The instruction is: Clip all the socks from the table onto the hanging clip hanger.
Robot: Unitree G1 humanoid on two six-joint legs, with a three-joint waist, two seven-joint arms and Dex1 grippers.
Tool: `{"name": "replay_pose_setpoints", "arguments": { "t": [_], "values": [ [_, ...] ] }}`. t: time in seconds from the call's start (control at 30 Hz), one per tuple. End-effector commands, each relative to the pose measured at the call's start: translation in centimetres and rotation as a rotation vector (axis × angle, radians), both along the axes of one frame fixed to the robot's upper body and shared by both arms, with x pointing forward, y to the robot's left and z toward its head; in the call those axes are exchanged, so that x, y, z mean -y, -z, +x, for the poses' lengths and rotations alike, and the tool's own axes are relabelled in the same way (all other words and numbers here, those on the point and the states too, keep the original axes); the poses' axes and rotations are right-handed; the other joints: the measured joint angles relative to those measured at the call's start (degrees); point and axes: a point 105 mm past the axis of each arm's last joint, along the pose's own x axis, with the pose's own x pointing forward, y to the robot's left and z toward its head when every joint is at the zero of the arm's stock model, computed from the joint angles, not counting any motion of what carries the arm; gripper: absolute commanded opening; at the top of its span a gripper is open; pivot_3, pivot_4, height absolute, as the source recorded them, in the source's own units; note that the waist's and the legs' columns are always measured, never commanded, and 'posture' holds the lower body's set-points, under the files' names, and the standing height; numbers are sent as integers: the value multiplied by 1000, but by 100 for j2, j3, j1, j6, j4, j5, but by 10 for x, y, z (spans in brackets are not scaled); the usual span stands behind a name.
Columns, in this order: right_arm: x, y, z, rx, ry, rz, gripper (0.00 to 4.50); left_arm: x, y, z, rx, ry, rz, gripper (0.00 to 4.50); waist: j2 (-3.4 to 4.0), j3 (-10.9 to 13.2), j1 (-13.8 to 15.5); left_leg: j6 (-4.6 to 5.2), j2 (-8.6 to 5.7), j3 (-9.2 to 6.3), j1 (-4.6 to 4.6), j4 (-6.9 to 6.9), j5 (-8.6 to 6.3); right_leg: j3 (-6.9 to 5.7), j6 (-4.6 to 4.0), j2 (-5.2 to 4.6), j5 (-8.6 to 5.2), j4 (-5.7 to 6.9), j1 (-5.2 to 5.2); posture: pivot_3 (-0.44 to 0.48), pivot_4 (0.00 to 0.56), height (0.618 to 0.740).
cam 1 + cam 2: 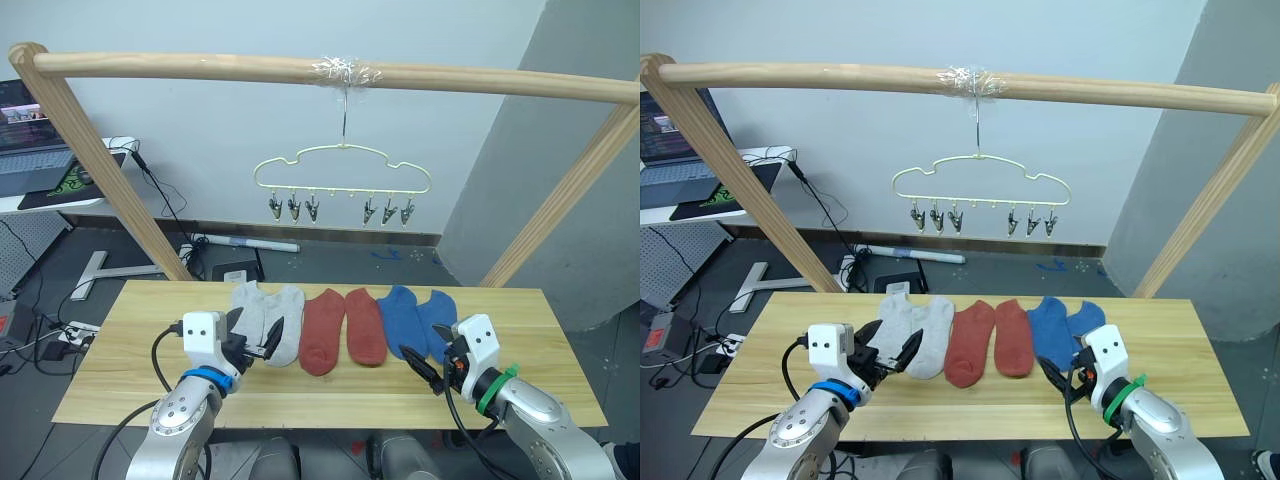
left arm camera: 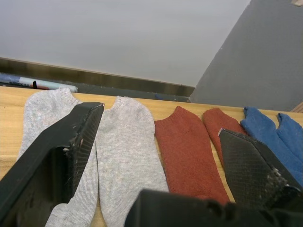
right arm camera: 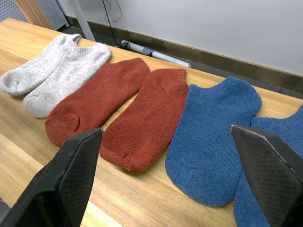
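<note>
While the thin pale-yellow wire clip hanger hangs by its hook from the round pale wooden pole with every small metal clip bare, six short fabric socks are laid in a row on the wide light-wood table: two light grey at left, two rust red in the middle, two blue at right. The left gripper is held wide open and empty by the grey pair; the right gripper is likewise spread and empty by the blue pair.

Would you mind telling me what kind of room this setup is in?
Probably a lab or office test area: a laptop on a side desk, loose cables on the floor, and a pole frame holding the clip hanger.
</note>
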Motion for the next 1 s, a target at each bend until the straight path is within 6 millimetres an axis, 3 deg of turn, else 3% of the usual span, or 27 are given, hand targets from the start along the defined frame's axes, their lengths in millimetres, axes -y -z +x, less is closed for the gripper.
{"name": "replay_pose_setpoints", "arguments": {
  "t": [0.03,0.23,0.5,0.83,1.0],
  "values": [
    [-1,-13,0,39,-13,7,4500,1,-14,0,54,2,-11,4480,-1,6,0,0,0,0,0,0,0,0,0,0,0,0,0,-47,139,740],
    [-2,-20,-3,29,-41,-3,4500,2,-16,-2,42,11,-11,4480,0,43,0,0,0,0,-1,0,0,1,-1,-1,-1,-2,-2,-48,148,740],
    [-10,-49,6,46,-177,-7,4500,9,-42,6,119,109,-56,4480,1,121,5,0,0,-2,-3,0,0,0,-2,-1,-2,-3,-2,-42,165,740],
    [-25,-94,27,138,-330,-22,4500,11,-80,34,236,140,-37,4480,-10,197,25,1,-1,-9,-12,-3,-1,-9,21,2,2,-4,0,-36,170,740],
    [-32,-117,33,193,-369,-13,4500,9,-88,49,241,71,-12,4480,-12,208,50,2,-1,-11,-12,-3,-2,-12,39,3,11,-3,1,-33,175,740]
  ]
}}
